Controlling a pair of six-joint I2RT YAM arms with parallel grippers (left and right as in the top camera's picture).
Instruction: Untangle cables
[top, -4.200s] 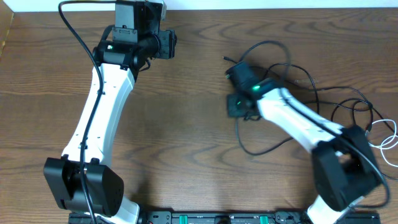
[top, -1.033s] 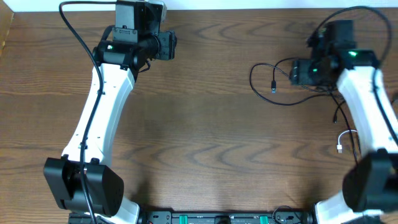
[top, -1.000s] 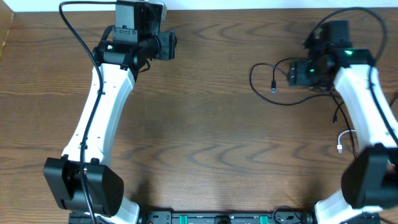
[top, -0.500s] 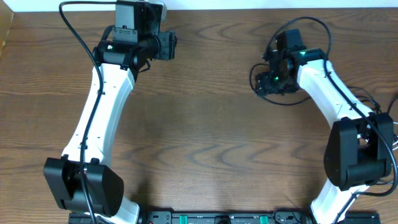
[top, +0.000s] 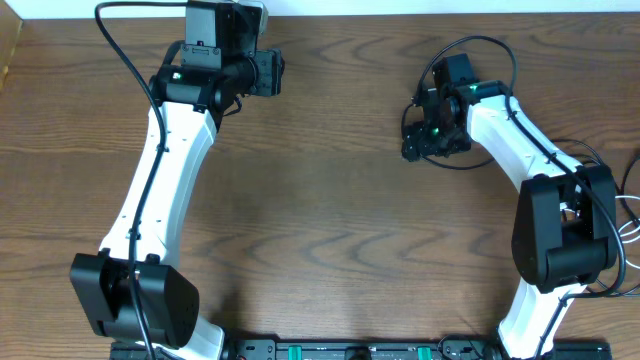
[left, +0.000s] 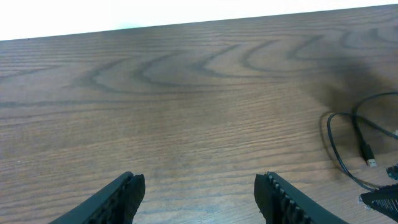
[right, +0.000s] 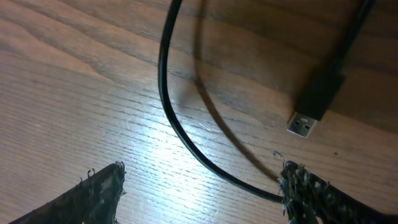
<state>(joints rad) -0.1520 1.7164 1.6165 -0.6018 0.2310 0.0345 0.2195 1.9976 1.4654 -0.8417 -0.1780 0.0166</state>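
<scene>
The right tool (top: 425, 140) hangs over the far right part of the table (top: 330, 220). A cable (right: 163, 93) lies on the table directly beneath it, curving across from the far side. Its plug (right: 314, 102) lies just right of that curve. Well to the tool's right, at the table's edge, lie other cables (top: 628, 212). The left tool (top: 265, 72) is well to its left, near the table's far edge.

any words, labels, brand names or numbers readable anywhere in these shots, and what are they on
No text can be read in any view.
USB plug: no logo or marking shows on its black shell or metal tip.
left arm and right arm: only green lights, no lettering visible.
black strip at the table's near edge: small green and white marks, too small to read.
</scene>
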